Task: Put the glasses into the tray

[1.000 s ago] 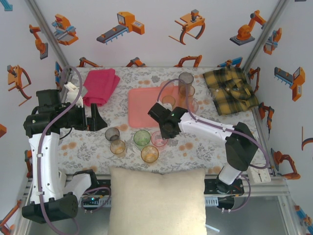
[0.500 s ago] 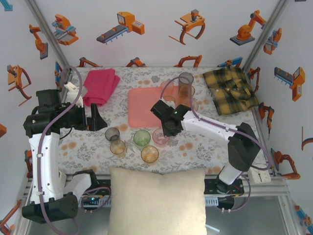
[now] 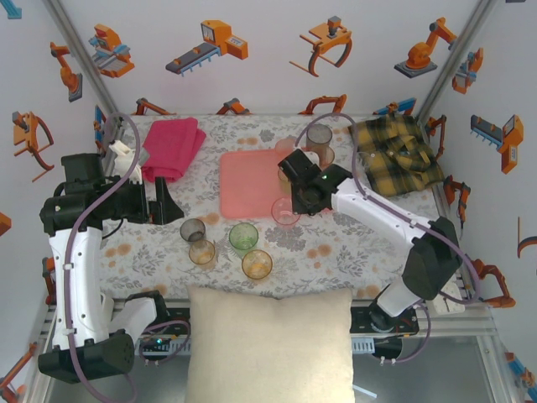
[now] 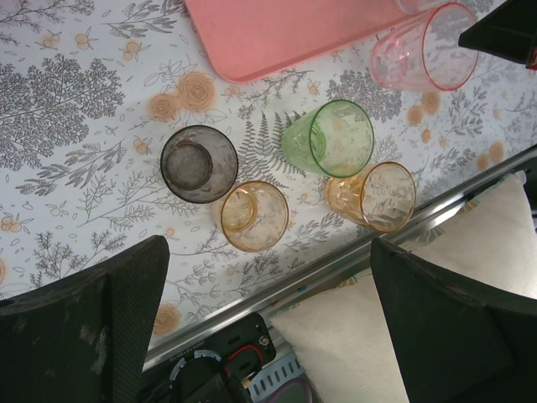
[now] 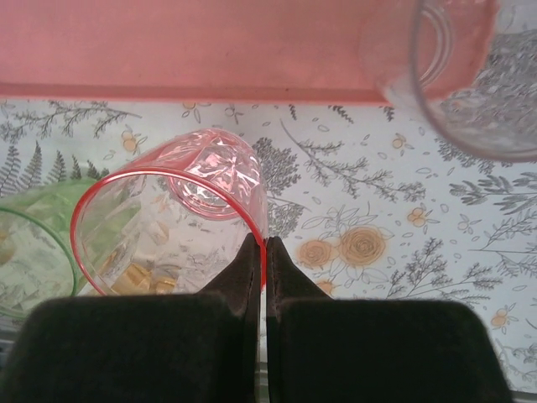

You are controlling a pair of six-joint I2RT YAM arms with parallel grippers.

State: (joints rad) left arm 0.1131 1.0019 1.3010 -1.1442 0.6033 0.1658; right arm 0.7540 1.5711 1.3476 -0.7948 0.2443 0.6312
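Floral tablecloth, right hand pinching pink glass rim near tray, left hand spread

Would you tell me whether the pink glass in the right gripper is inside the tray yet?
Not yet: the right gripper holds the pink glass by its rim over the floral tablecloth, just short of the tray.

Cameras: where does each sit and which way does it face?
Top external: above, behind the bases, looking down on the table; left gripper and right gripper show.
Left wrist: faces down at the green transparent tumbler and neighbours; its open fingers frame the bottom.
Right wrist: facing the salmon-pink flat tray's near edge; its fingers pinch the pink transparent tumbler's rim.
Shared: all see that tumbler and tray.
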